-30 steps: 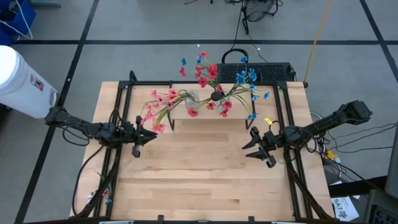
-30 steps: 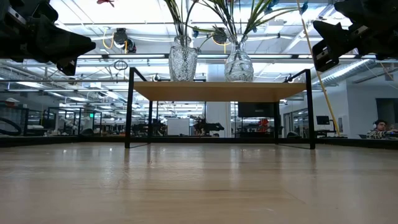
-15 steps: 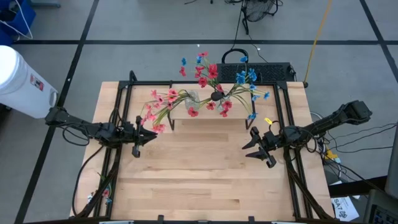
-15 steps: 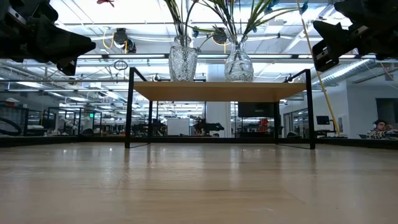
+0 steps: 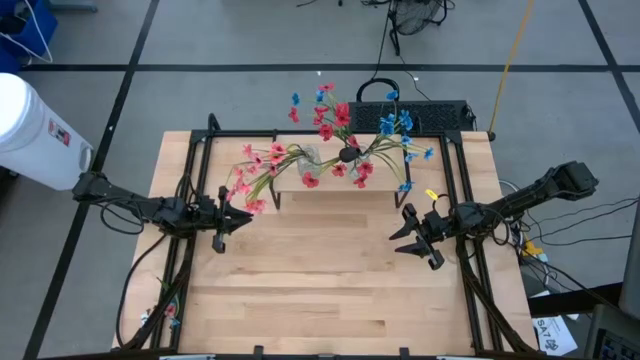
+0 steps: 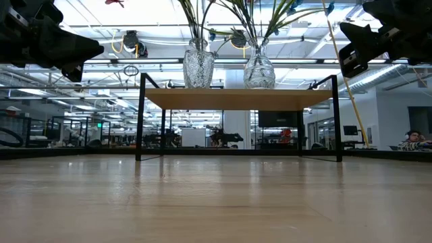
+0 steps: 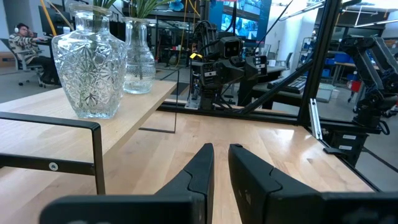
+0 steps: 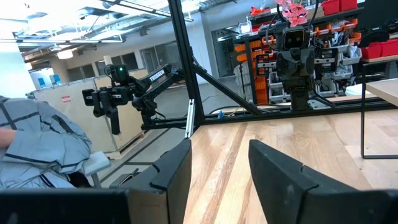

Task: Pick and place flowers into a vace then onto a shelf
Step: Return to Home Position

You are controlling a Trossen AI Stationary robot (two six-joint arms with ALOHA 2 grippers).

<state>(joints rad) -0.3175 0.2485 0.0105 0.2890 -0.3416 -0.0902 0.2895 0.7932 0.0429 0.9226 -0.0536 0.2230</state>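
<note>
Two cut-glass vases (image 6: 199, 67) (image 6: 259, 69) stand upright by their bases on the low wooden shelf (image 6: 236, 98) at the table's far side. The flowers' stems stick into them: pink sprays (image 5: 250, 175) lean left, red (image 5: 330, 125) and blue (image 5: 397, 125) spread above. My left gripper (image 5: 245, 214) hovers at the table's left, pointing level toward the right, with a narrow gap between its fingers (image 7: 221, 149) and nothing in it. My right gripper (image 5: 400, 232) hovers at the right, pointing left, fingers partly open (image 8: 221, 149) and holding nothing.
Black frame rails (image 5: 190, 200) run along the table's left, right and far sides. A white cylinder (image 5: 30, 130) stands off the table at the left. A small pink and green scrap (image 5: 168, 308) lies by the left rail. A person's grey sleeve (image 8: 37, 149) shows beyond the table.
</note>
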